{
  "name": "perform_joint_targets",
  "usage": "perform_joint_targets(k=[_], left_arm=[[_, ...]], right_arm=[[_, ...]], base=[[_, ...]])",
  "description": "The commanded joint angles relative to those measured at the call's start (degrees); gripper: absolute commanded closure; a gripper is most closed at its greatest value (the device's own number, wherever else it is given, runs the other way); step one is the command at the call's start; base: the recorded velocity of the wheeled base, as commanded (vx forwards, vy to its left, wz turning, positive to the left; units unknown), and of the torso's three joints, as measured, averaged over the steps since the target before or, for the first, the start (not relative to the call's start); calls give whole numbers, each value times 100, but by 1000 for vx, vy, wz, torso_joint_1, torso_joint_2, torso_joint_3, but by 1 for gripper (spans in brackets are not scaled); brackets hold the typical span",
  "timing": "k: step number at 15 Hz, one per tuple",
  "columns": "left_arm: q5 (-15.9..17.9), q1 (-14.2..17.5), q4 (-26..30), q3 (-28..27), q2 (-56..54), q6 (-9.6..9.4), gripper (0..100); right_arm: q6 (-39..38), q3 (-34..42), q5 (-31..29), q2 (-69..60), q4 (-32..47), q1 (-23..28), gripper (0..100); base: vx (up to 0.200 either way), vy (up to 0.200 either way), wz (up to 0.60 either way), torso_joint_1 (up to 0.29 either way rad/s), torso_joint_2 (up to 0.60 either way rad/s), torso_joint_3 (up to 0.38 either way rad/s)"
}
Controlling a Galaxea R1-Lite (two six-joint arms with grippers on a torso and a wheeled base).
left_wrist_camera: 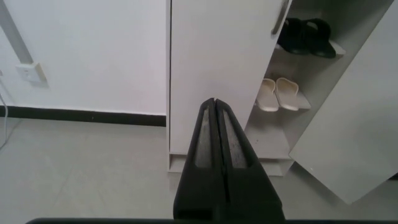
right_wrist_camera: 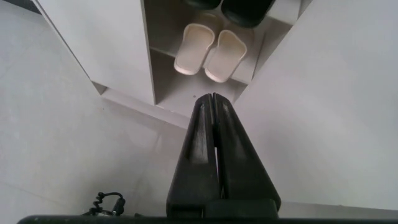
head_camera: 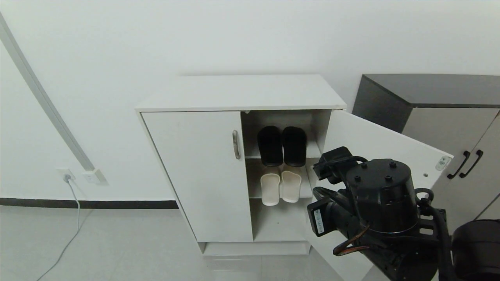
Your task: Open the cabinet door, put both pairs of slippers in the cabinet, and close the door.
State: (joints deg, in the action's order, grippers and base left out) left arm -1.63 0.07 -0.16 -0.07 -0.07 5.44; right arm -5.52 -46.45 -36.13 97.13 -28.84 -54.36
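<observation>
Head view: both pairs sit shelved in the cabinet [head_camera: 242, 93], the black slippers [head_camera: 282, 146] above the white slippers [head_camera: 280, 188], and the right door [head_camera: 375, 144] stands wide open.

Left wrist view: the left pincer [left_wrist_camera: 214, 102] is pressed together, empty, facing the left door [left_wrist_camera: 217, 56].

Right wrist view: the right pincer [right_wrist_camera: 213, 97], closed and empty, hangs beside the right door's inner face. Closing likely means hooking its free edge and swinging it evenly.

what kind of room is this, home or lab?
Probably an entryway-style corner in an office or lab, not certain: a white shoe cabinet holding black slippers and white slippers, a grey office-type cabinet beside it, and a plain white wall.
</observation>
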Motion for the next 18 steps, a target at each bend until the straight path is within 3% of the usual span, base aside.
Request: perform_joint_targets(k=[1, 18], left_arm=[[-4, 1, -2, 7, 7, 1, 100], [-4, 1, -2, -1, 7, 10, 100]], right_arm=[[7, 4, 1, 7, -7, -5, 100], [51, 39, 1, -19, -7, 31, 100]], base=[[0, 0, 0, 178, -500, -315], [0, 0, 0, 227, -538, -313]])
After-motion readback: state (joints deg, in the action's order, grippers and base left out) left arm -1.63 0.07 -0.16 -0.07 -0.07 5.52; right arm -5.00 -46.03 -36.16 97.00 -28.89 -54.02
